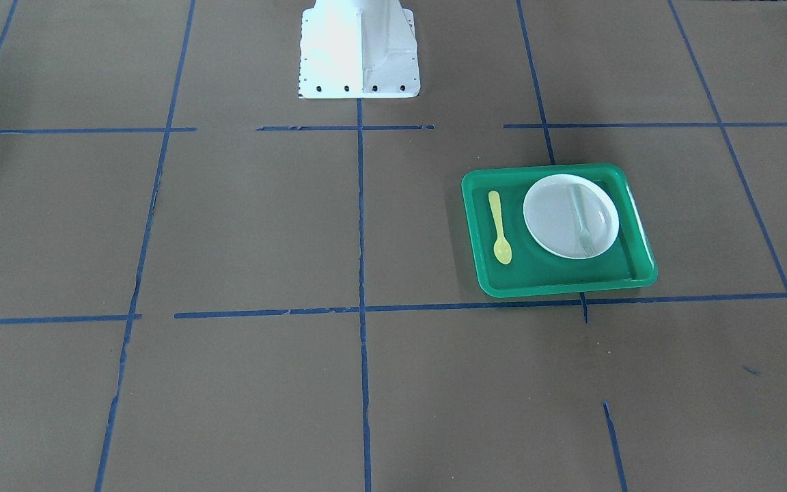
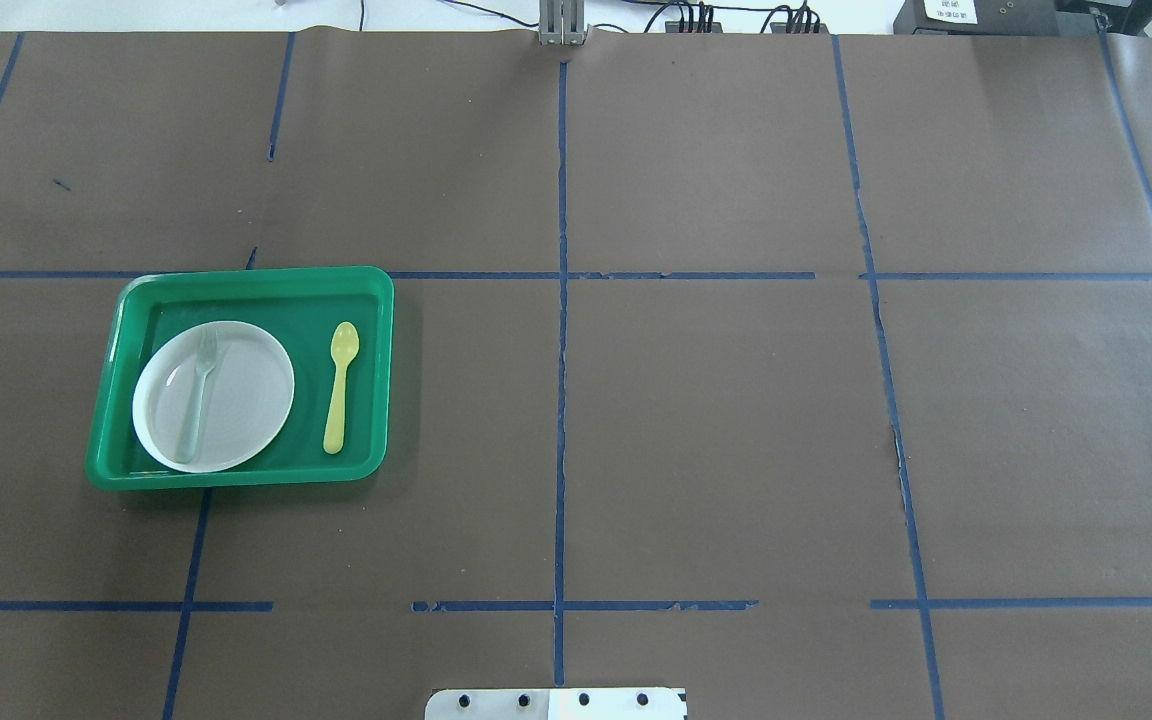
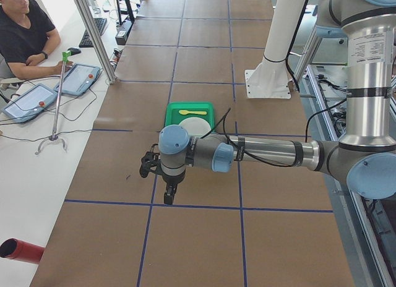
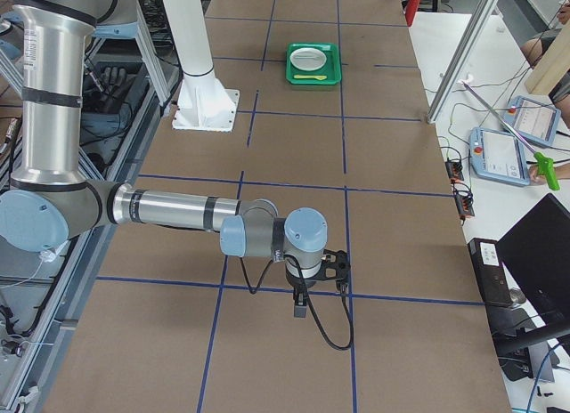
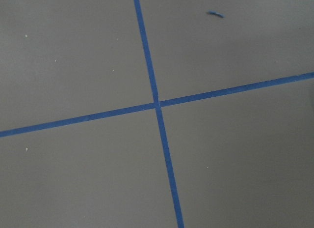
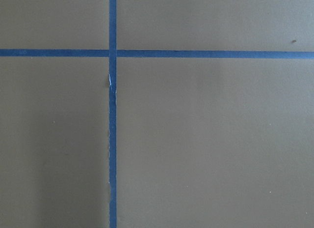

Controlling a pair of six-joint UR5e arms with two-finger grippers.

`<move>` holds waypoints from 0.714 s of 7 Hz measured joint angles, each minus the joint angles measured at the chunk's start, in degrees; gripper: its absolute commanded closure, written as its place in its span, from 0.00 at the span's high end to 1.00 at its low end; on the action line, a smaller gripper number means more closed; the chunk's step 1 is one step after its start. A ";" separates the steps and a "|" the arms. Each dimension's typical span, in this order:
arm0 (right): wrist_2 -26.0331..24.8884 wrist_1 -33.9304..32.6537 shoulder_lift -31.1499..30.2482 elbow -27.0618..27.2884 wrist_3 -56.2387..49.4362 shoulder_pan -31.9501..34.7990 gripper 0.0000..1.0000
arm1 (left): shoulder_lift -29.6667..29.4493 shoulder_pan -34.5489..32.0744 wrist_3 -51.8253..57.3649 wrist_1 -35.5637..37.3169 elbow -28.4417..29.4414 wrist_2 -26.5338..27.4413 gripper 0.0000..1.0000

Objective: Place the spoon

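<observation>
The spoon [image 2: 340, 390] lies flat on the floor of a green tray [image 2: 256, 272], touched by no arm. Its oval bowl points away from the robot and its slim handle points toward the robot. It rests just beside a white plate [image 2: 251, 385], on the plate's side nearer the middle of the desk [image 2: 716, 430], with a strip of green showing between them. A pale translucent fork [image 2: 198, 400] lies across the plate, roughly parallel to the spoon, tines away from the robot.

The tray sits on the robot's left half of the desk, close to a crossing of blue tape lines [image 2: 561, 400] that divide the brown surface into squares.

The left pincer [image 3: 167, 196] hangs pointing down over the desk, well apart from the tray, and nothing shows in it. It appears only in the side view, so I cannot tell whether it is open or closed. The right pincer [image 4: 300, 306] likewise points down at the far end of the desk, and again I cannot tell its state. Both wrist cameras show only bare brown surface and crossed tape.
</observation>
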 measured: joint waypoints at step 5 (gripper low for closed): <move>0.00 0.03 0.00 0.00 -0.04 0.00 1.00 | 0.22 -1.55 -0.98 4.93 0.63 -0.20 1.00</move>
